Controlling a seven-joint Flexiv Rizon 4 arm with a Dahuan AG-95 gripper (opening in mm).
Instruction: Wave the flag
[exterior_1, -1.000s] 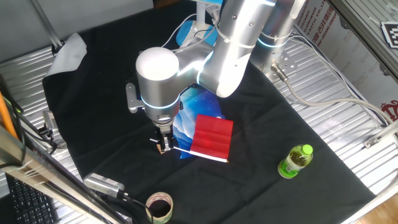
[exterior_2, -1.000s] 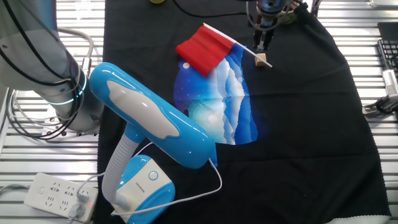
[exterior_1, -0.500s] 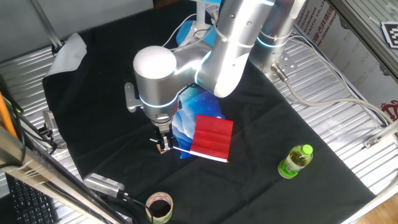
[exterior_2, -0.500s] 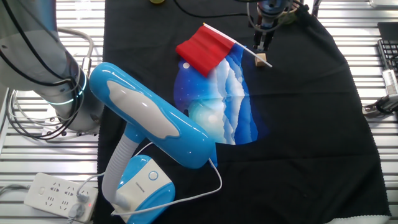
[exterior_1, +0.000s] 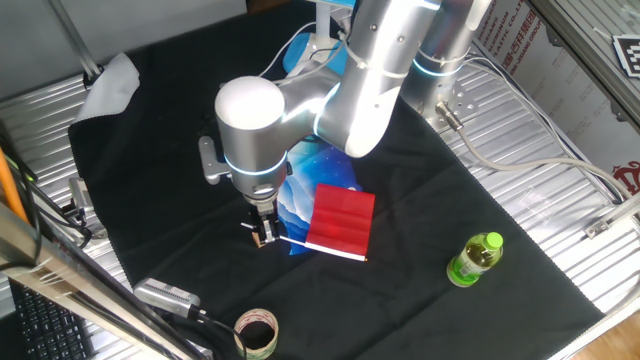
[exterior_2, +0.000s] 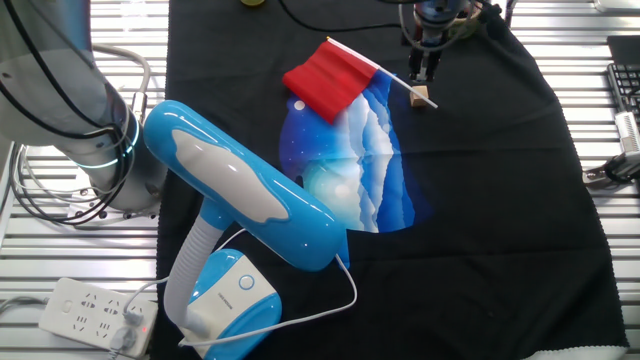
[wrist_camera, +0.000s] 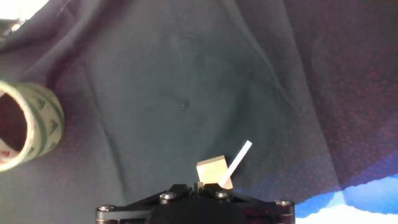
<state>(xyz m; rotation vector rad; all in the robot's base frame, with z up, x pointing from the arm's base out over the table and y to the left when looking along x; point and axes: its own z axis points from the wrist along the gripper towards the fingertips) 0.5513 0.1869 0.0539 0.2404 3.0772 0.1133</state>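
Note:
The flag (exterior_1: 343, 220) is a red cloth on a thin white stick. It lies across a blue-and-white patterned cloth (exterior_2: 350, 170) on the black table cover and shows in the other fixed view (exterior_2: 325, 80) too. My gripper (exterior_1: 263, 236) points straight down at the bare end of the stick. Its jaws stand together above the stick, beside a small tan block (exterior_2: 422, 97). In the hand view the stick (wrist_camera: 239, 162) pokes out past my gripper (wrist_camera: 208, 184), with the block (wrist_camera: 208, 169) just behind it. The red cloth is out of the hand view.
A roll of tape (exterior_1: 256, 333) lies near the front edge and shows at the left of the hand view (wrist_camera: 28, 124). A green bottle (exterior_1: 474, 258) stands to the right. A blue desk lamp (exterior_2: 240, 200) and a power strip (exterior_2: 95, 305) are by the arm's base.
The arm's upper body has shifted very slightly. The gripper and the flag have stayed where they were.

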